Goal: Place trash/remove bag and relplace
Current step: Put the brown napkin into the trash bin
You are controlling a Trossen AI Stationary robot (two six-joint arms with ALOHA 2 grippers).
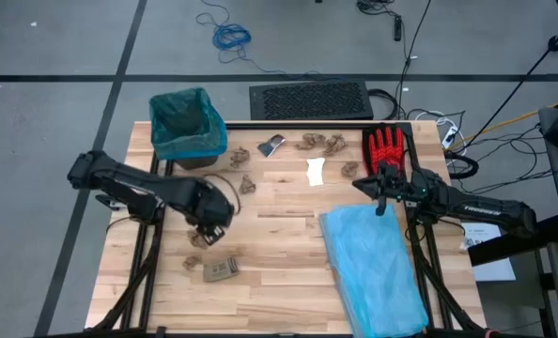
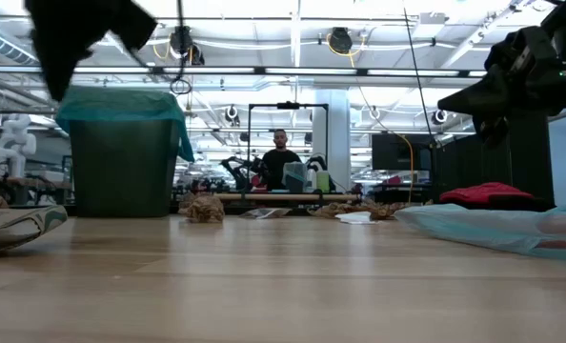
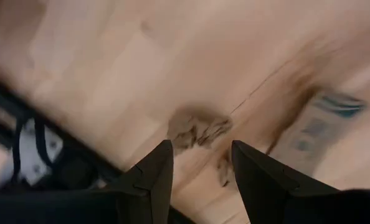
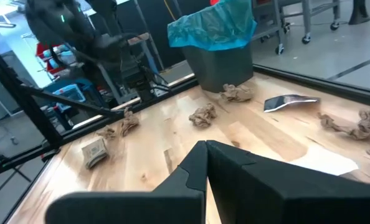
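A: Entry, left gripper [image 1: 204, 228]. Position?

B: Above the desk [image 1: 279, 272], in its left half, toward the near edge. Its fingers [image 3: 152, 177] stand spread, nothing between them. The left wrist view looks down past them at a crumpled brown paper wad [image 3: 197, 129] lying on the wood below; gripper and wad are apart.

A: Right gripper [image 1: 383, 200]?

B: Over the right side of the desk, beside the red glove [image 1: 386, 148] and just above the far end of the pale blue plastic bag [image 1: 371, 268]. Fingers pressed together, holding nothing.

A: The bag of the task?

B: The teal-green liner [image 1: 187, 120] sits in the dark bin [image 2: 121, 176] at the desk's far left corner, its rim folded over the top of the bin. Bin upright.

A: Trash?

B: Loose on the desk. A row of brown wads [image 1: 321, 143] along the far edge, near the middle. A grey scrap [image 1: 271, 145] to their left, a white scrap [image 1: 316, 172] just nearer than them. Two more wads [image 1: 238, 157] close to the bin. Two wads [image 1: 197, 262] and a tan card [image 1: 220, 270] toward the near left, near the left gripper. Whether the bin holds anything, cannot tell.

A: Background?

B: Low view shows a person [image 2: 280, 160] in the room well behind the desk.
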